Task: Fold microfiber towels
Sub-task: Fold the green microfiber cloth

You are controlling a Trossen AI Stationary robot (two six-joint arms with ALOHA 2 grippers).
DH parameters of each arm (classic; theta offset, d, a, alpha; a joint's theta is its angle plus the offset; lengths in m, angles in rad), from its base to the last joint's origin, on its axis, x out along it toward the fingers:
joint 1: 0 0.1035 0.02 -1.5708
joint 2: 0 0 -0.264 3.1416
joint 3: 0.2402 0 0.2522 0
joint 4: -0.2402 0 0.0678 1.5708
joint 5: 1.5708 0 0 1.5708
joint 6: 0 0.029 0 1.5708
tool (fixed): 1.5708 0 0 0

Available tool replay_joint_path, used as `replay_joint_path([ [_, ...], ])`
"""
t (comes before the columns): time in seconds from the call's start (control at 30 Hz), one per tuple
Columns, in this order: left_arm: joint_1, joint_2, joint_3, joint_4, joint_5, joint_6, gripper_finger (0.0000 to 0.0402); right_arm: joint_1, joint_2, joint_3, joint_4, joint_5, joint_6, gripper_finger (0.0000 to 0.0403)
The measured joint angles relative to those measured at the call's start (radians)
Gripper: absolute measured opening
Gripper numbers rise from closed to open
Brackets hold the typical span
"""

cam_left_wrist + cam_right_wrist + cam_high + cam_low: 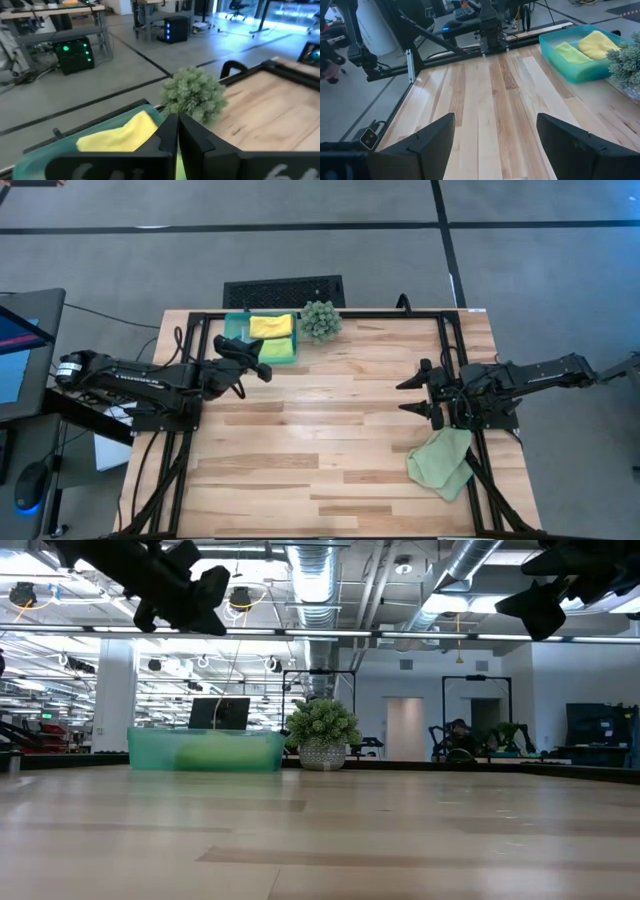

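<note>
Two towels, yellow towel (270, 326) over lime-green towel (279, 348), lie in teal tray (233, 326); sage-green towel (441, 461) crumpled near right gripper (414, 395), jaws wide. Left gripper (263, 370) closed, empty. Cloth looks light, limp; pinch a corner.

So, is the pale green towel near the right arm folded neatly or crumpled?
Crumpled. The pale green towel lies in an uneven heap at the table's edge, with irregular outline and overlapping folds, not a neat square.

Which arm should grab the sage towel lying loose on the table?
Right, probably. The pale sage green towel lies crumpled beside the right gripper, whose jaws are open. The left gripper is shut and sits across the table by the teal tray.
</note>
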State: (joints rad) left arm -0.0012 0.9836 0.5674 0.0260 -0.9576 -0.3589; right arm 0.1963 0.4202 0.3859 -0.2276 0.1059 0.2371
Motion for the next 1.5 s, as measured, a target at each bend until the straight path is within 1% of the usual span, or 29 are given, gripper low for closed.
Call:
replay_joint_path([
  [0.17,0.003,0.000,0.000,0.035,0.011,0.013,0.0004,0.000,0.000,0.000,0.000,0.000,0.000,0.0305],
  [0.33,0.003,0.000,0.000,0.032,0.007,0.070,0.0004,0.000,0.000,0.000,0.000,0.000,0.000,0.0305],
  [0.53,0.003,0.000,0.000,0.037,0.023,0.018,0.0004,0.000,0.000,0.000,0.000,0.000,0.000,0.0305],
  [0.7,0.003,0.000,0.000,0.044,0.084,0.006,0.0004,0.000,0.000,0.000,0.000,0.000,0.000,0.0305],
  [0.8,0.003,0.000,0.000,0.058,0.171,-0.005,0.0004,0.000,0.000,0.000,0.000,0.000,0.000,0.0305],
  [0.93,0.003,0.000,0.000,0.071,0.319,-0.016,0.0004,0.000,0.000,0.000,0.000,0.000,0.000,0.0305],
  [1.1,0.002,0.000,0.000,0.060,0.434,0.002,0.0004,0.000,0.000,0.000,0.000,0.000,0.000,0.0305],
  [1.17,0.002,0.000,0.000,0.066,0.456,0.015,0.0004,0.000,0.000,0.000,0.000,0.000,0.000,0.0305],
  [1.33,-0.011,0.000,0.000,0.102,0.465,0.022,0.0004,0.000,0.000,0.000,0.000,0.000,0.000,0.0305],
  [1.5,-0.078,0.000,0.000,0.146,0.499,0.084,0.0004,0.000,0.000,0.000,0.000,0.000,0.000,0.0305],
])
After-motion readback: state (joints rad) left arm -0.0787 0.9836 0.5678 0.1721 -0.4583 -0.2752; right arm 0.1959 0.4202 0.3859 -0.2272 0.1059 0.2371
